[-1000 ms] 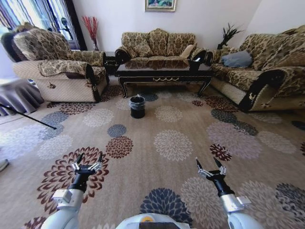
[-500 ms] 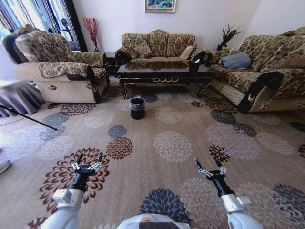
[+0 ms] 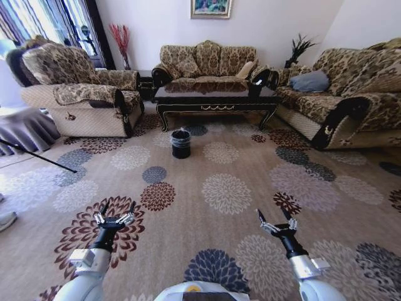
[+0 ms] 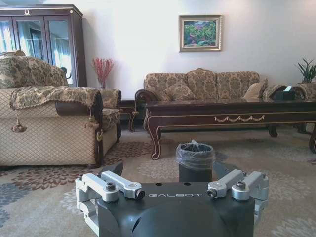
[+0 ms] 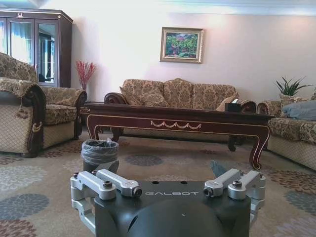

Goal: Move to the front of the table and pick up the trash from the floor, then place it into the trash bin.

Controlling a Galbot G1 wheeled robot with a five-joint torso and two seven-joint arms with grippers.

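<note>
The table (image 3: 216, 100) stands across the room, in front of the far sofa. Just before its left end, the black trash bin (image 3: 181, 143) with a liner bag sits on the patterned floor (image 3: 207, 163). The wrist views show the bin (image 4: 195, 160) (image 5: 99, 153) and the table (image 4: 232, 111) (image 5: 173, 118) straight ahead. The trash is out of view. My left gripper (image 3: 117, 210) and right gripper (image 3: 272, 214) hang low over the carpet near me, both open and holding nothing.
An armchair (image 3: 81, 94) flanks the table on the left and a sofa (image 3: 351, 100) on the right, with another sofa (image 3: 207, 63) behind it. A thin dark rod (image 3: 37, 157) and a shoe (image 3: 5, 219) lie at the left edge. Open carpet stretches ahead.
The whole head view has shifted: the table and bin sit slightly lower. Both grippers hold the same pose.
</note>
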